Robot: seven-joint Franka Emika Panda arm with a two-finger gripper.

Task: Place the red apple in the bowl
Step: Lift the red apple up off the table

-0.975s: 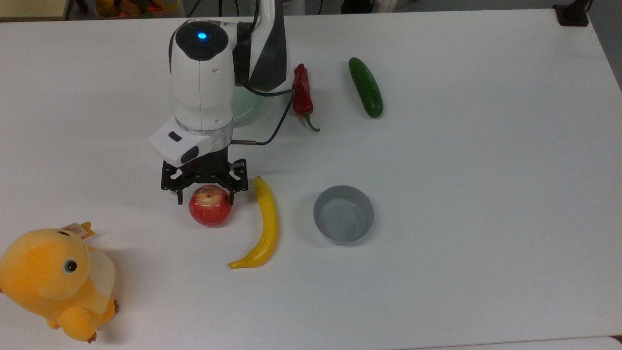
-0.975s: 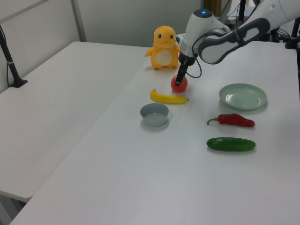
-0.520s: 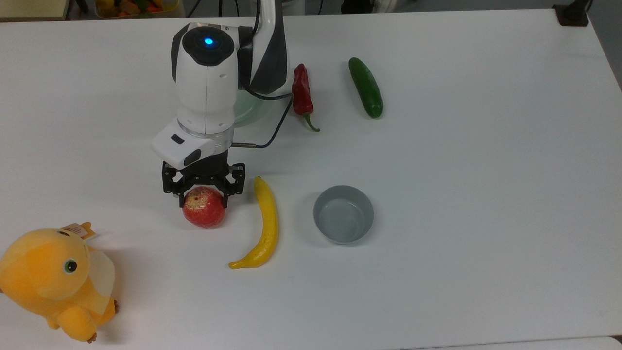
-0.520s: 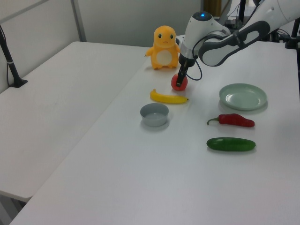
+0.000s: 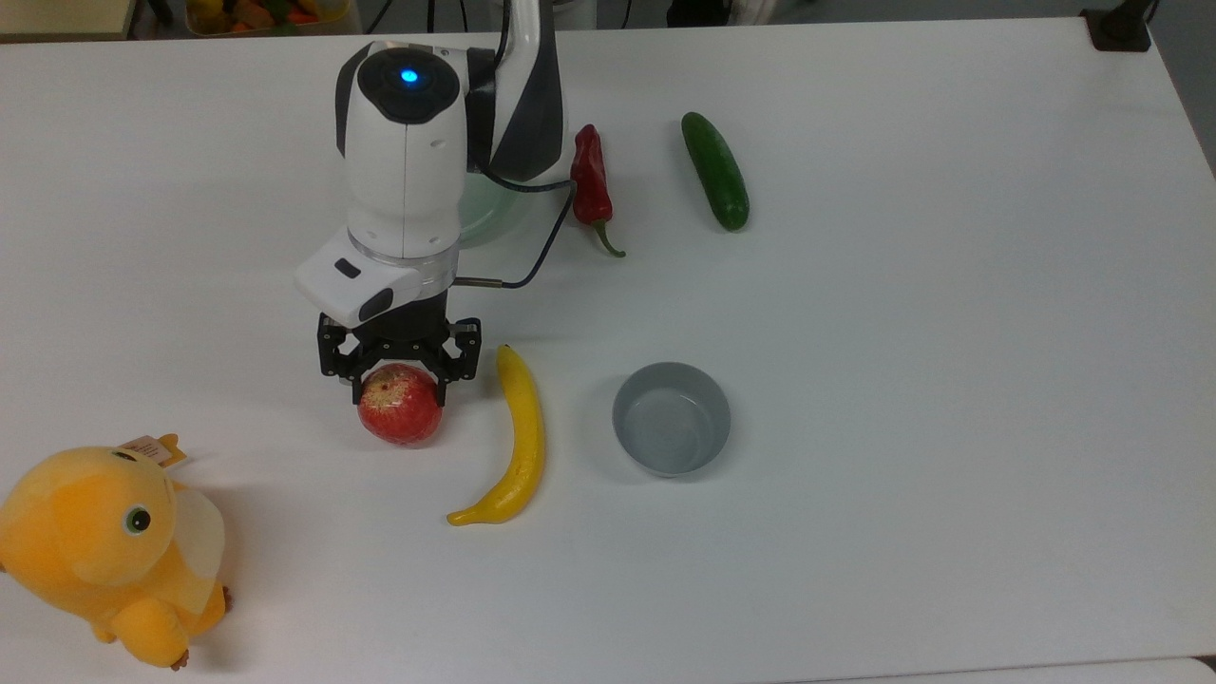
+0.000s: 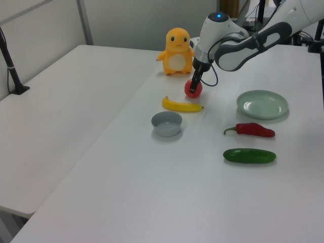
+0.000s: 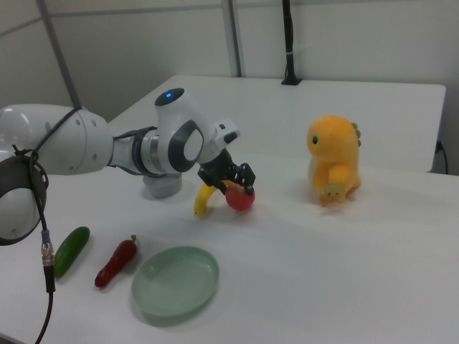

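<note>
White counter (image 5: 902, 380) is seen throughout, w/ a second white surface alongside it at the left view's left and pale wall panels behind. Robot arm (image 5: 404, 161) is extended over the counter, its gripper (image 5: 399, 378) pointed down at the red apple (image 5: 400, 405). Jaws are clamped on the apple: one finger is pressed against each side of it in the top view, and the black fingers are seen closed around its upper part in the right view (image 7: 240, 188). Whether the apple is touching the counter or raised just off it cannot be told.

Apple is placed just beside the banana (image 5: 518, 442), at the top view's left of it; the two are apart. The bowl (image 5: 672, 418), grey w/ upright sides, is set on the other side of the banana, at the top view's right, near but not touching. Nothing is held in the bowl. In the left view the order is reversed front to back: bowl (image 6: 166, 123) nearest, banana (image 6: 181, 105) behind it, apple (image 6: 193, 89) behind that.

Orange plush toy (image 5: 109, 546) is found at the top view's lower left, well apart from the apple. Pale green plate (image 6: 262, 104) is partly covered by the arm in the top view. Red chili pepper (image 5: 591, 185) and cucumber (image 5: 715, 171) are laid side by side near the plate, well apart from the bowl.
</note>
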